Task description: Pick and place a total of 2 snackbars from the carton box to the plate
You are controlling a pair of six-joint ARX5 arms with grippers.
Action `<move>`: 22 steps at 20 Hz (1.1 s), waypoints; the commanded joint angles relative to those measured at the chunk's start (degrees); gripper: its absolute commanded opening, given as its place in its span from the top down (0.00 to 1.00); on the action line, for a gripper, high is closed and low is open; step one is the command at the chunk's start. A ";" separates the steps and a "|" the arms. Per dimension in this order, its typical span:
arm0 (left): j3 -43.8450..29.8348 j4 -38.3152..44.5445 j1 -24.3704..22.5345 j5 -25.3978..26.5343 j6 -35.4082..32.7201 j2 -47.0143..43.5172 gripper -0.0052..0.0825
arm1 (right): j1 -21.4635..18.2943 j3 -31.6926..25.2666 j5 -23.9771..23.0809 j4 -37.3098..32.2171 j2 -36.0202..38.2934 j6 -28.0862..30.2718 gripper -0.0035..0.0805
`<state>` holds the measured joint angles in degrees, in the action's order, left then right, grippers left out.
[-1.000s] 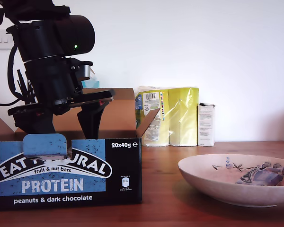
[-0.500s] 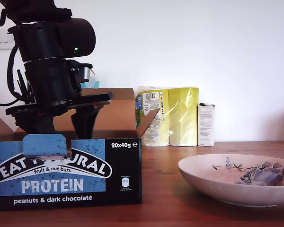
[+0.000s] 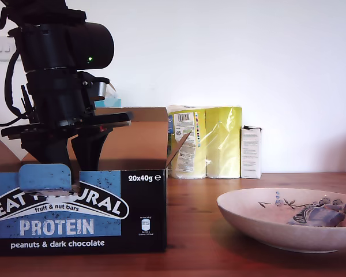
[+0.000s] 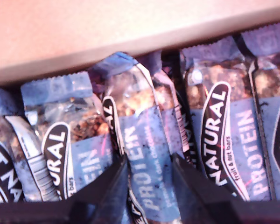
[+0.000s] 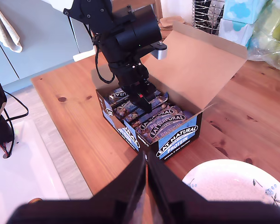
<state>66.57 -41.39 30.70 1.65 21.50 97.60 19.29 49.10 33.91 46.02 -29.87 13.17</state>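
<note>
Snackbars [image 4: 149,154], navy-and-blue wrappers, packed side by side in the carton box [image 3: 75,210]; one of them stands between the two dark fingers [image 4: 107,186] of my first gripper [image 4: 148,179], the fingers set narrow and close on either flank of that bar, though contact cannot be told for certain. Carton box: brown card, lid flap raised, black-and-blue printed front reading PROTEIN, standing on the wooden table [image 3: 219,254] at the exterior view's left. First arm [image 3: 60,86]: black, reaching down into the box from above, its fingers hidden behind the box front in the exterior view; the second wrist view shows the same arm [image 5: 130,42] over the rows of bars [image 5: 165,119]. One further snackbar [image 3: 317,216] already lies in the plate [image 3: 259,216], toward the side away from the box. Plate: wide shallow cream-pink dish with a blue-grey branch pattern, on the table beside the box toward the exterior view's right, apart from it. My second gripper [image 5: 147,186]: held high above the table, looking down on box and plate rim [image 5: 210,172], its dark fingers drawn together with nothing between them. Behind the box, against the white wall: a yellow package [image 3: 210,141] and, just beside it, a small white carton [image 3: 251,152].
</note>
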 commanded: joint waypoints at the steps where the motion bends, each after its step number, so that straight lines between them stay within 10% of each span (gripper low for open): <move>1: -0.74 -1.70 -0.20 0.26 -0.96 2.89 0.78 | 0.31 -1.01 0.00 -0.26 -0.26 0.17 0.97; 22: 6.69 -6.71 0.31 0.11 -3.61 2.80 0.95 | 0.31 -1.01 0.00 0.09 -0.70 0.39 0.97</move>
<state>72.64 -47.97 30.63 1.98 18.87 98.89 19.29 49.10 33.91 46.30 -30.50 13.39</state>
